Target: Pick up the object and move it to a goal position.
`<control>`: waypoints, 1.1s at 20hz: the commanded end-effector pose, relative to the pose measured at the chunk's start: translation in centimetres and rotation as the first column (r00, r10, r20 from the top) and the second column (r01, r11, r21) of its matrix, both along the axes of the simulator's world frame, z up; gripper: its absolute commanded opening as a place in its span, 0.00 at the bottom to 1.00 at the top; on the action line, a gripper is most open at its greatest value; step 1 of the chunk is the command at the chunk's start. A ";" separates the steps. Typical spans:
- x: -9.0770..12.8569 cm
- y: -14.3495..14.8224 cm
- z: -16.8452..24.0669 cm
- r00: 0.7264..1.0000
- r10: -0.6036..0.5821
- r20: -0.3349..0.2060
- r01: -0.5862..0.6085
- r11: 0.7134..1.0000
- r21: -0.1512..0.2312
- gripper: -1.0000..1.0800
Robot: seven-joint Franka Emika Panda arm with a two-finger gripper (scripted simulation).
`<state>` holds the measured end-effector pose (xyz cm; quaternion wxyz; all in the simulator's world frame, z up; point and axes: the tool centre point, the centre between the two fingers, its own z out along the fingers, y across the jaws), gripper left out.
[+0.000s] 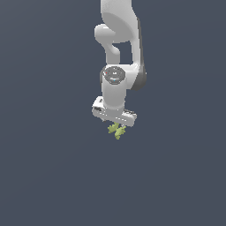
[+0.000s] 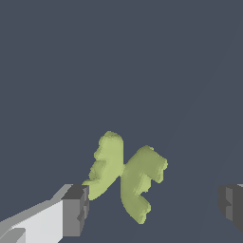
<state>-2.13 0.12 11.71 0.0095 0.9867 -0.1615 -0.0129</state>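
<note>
The object [image 2: 128, 175] is a small yellow-green thing with two jagged curved lobes joined in the middle. In the wrist view it lies between my two dark fingertips, much closer to one fingertip [image 2: 76, 209] than to the other [image 2: 231, 204]. One lobe reaches that nearer fingertip; I cannot tell if they touch. My gripper [image 2: 154, 209] is open, with a wide gap on the far side of the object. In the exterior view the white gripper [image 1: 115, 124] points down, and the object [image 1: 117, 130] shows just beneath the hand, where it hides the fingers.
A plain dark grey-blue surface [image 1: 53, 176] fills both views. The white arm [image 1: 119, 53] rises above the gripper to the exterior view's upper edge. No other objects, containers or goal marker show.
</note>
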 end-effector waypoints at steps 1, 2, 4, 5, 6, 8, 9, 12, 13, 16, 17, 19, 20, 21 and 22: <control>-0.2 0.4 -0.5 0.998 -0.069 0.006 0.069 0.998 0.002 0.96; -0.2 0.6 -0.7 0.995 -0.097 0.008 0.097 0.995 0.003 0.96; -0.4 0.9 -1.1 0.989 -0.149 0.012 0.149 0.989 0.005 0.96; -0.4 1.1 -1.3 0.985 -0.173 0.014 0.173 0.985 0.006 0.96; -0.5 1.2 -1.5 0.980 -0.196 0.016 0.196 0.981 0.007 0.96; -0.6 1.4 -1.8 0.971 -0.237 0.019 0.237 0.971 0.009 0.96; -0.7 1.5 -1.9 0.967 -0.256 0.020 0.255 0.967 0.009 0.96; -0.8 1.8 -2.2 0.953 -0.302 0.024 0.302 0.953 0.011 0.96; -0.8 1.9 -2.3 0.949 -0.315 0.025 0.315 0.949 0.012 0.96; -0.9 2.0 -2.6 0.938 -0.345 0.027 0.345 0.939 0.013 0.96; -0.9 2.1 -2.6 0.936 -0.352 0.027 0.352 0.936 0.014 0.96; -1.0 2.1 -2.7 0.932 -0.363 0.028 0.362 0.932 0.014 0.96; -1.0 2.1 -2.7 0.930 -0.366 0.028 0.366 0.931 0.014 0.96; -1.0 2.2 -2.7 0.929 -0.368 0.028 0.368 0.930 0.015 0.96; -1.0 2.2 -2.7 0.929 -0.368 0.029 0.368 0.930 0.015 0.96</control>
